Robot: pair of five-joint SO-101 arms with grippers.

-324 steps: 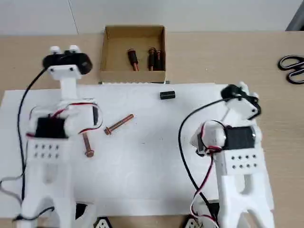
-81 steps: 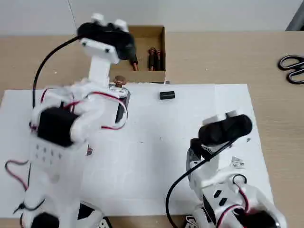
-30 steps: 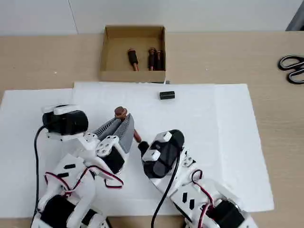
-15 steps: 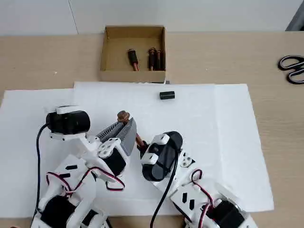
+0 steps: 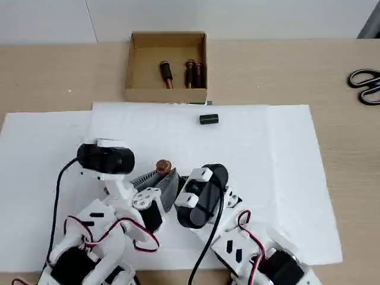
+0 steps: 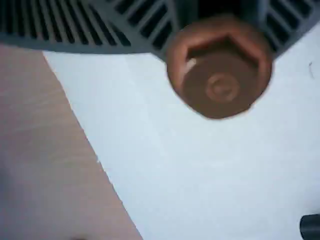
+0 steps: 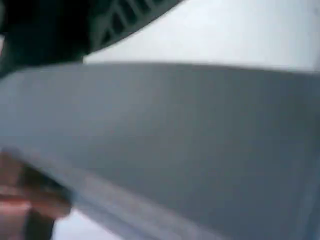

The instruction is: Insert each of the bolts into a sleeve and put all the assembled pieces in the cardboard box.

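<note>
Copper bolt (image 5: 164, 167) head-up, black sleeve (image 5: 209, 119) apart

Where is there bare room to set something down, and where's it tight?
Free: the white sheet right of the sleeve; the cardboard box floor left of the assembled pieces. Crowded: around the bolt, where the left arm and right arm meet.

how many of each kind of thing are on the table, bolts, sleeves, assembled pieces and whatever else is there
assembled pieces: 3, all in the box
cardboard box: 1
bolt: 1, held in the left gripper
sleeve: 1, lying loose
scissors: 1
total: 7
</note>
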